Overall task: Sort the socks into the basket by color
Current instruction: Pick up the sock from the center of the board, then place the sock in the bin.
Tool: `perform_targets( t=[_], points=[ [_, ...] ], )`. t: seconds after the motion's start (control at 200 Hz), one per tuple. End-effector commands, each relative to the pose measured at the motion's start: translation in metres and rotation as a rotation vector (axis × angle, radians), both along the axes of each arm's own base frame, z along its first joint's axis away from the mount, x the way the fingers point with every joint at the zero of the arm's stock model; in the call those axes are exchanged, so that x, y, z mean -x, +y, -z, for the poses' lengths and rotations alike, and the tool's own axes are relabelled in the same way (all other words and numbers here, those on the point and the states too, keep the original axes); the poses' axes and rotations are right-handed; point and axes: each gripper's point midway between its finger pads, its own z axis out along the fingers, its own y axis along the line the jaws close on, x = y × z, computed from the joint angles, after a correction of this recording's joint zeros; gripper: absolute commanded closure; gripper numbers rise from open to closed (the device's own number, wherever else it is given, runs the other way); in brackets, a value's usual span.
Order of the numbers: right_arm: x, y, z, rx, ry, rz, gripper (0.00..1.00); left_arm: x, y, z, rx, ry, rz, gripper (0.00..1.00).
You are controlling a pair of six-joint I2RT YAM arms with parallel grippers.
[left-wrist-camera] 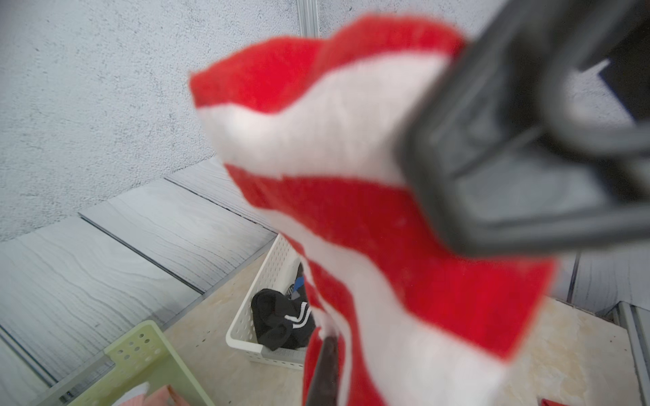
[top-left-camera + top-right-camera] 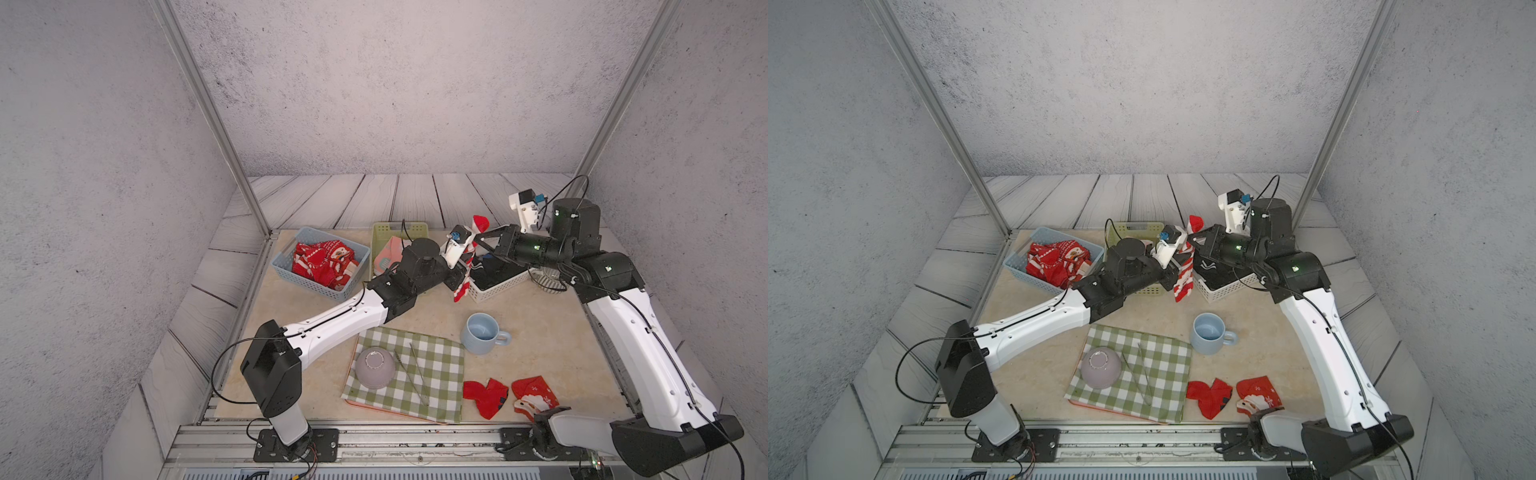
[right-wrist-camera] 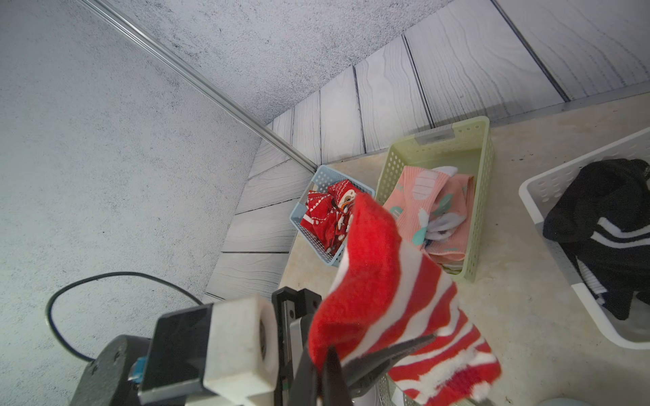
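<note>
Hanging mid-air btw green basket (image 2: 380,235) and white basket (image 2: 505,286), clear of table (image 2: 540,328): red/white striped sock (image 2: 466,266). Pinched at two spots at once, so prob. a handover arm to arm, or a stretch to straighten it. Reason, as a guess: wrong end of bench for a red one. Blue basket (image 2: 286,266), beyond green, already holding red socks (image 2: 324,259); pink socks (image 2: 388,253) in green; black socks (image 2: 492,272) in white. Shorter reach to blue for left arm, hence prob. a pass right to left.

Right gripper (image 2: 478,240): clamped on upper part of sock, just below red end sticking up. Seen close in left wrist view: dark fingers (image 1: 510,189) flat against fabric, no gap visible. Left gripper (image 2: 461,281): closed too, on lower half of same sock, tail dangling beside near corner of white basket. Own finger (image 1: 327,369) a thin dark blade against stripes in left wrist view; bite blurred, can't tell how deep.

Left to do, by look of it: release by one side w/o a drop, then carry to blue. Risk: both letting go, or both pulling, and sock down into white basket w/ black ones. After that: plain red sock (image 2: 486,395) and snowflake red sock (image 2: 534,392), lying on table near right arm base. Checked cloth (image 2: 432,374) w/ bowl (image 2: 375,368), plus mug (image 2: 482,332): not part of job.
</note>
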Motion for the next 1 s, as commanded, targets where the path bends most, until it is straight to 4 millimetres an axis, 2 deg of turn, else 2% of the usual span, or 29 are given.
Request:
perform_targets(
  t=[0.0,0.04,0.06,0.07,0.125,0.14,0.275,0.39,0.505,0.585,0.761,0.866,0.996],
  points=[
    [0.006,-0.002,-0.015,0.004,-0.056,-0.003,1.00,0.000,0.016,-0.016,0.013,-0.008,-0.056,1.00],
    [0.005,-0.002,-0.016,0.007,-0.054,0.002,1.00,0.000,0.021,-0.015,0.001,-0.001,-0.063,1.00],
    [0.004,-0.002,-0.016,0.008,-0.055,0.004,0.95,-0.001,0.024,-0.015,-0.007,0.004,-0.071,1.00],
    [0.004,-0.003,-0.016,0.007,-0.057,0.005,0.91,-0.001,0.026,-0.015,-0.012,0.008,-0.075,1.00],
    [0.003,-0.002,-0.019,0.011,-0.065,-0.001,0.52,-0.008,0.042,-0.014,-0.025,0.046,-0.117,1.00],
    [0.003,-0.002,-0.020,0.014,-0.067,-0.005,0.45,-0.009,0.046,-0.014,-0.024,0.058,-0.125,1.00],
    [0.006,-0.006,-0.027,0.031,-0.095,-0.007,0.00,-0.036,0.103,-0.005,-0.059,0.218,-0.236,1.00],
    [0.006,-0.013,-0.023,0.043,-0.093,0.015,0.01,-0.061,0.158,0.005,-0.101,0.356,-0.368,1.00],
    [0.003,-0.021,-0.011,0.056,-0.062,0.037,0.01,-0.081,0.215,0.012,-0.110,0.443,-0.521,1.00],
    [0.002,-0.025,-0.003,0.061,-0.046,0.048,0.01,-0.096,0.250,0.025,-0.130,0.526,-0.610,1.00],
    [-0.001,-0.028,0.008,0.075,-0.028,0.052,0.01,-0.130,0.298,0.054,-0.193,0.584,-0.738,1.00],
    [-0.004,-0.028,0.016,0.085,-0.015,0.052,0.01,-0.155,0.324,0.085,-0.239,0.612,-0.824,1.00],
    [-0.004,-0.032,0.026,0.102,0.007,0.058,0.01,-0.177,0.347,0.130,-0.282,0.693,-0.884,1.00]
  ],
)
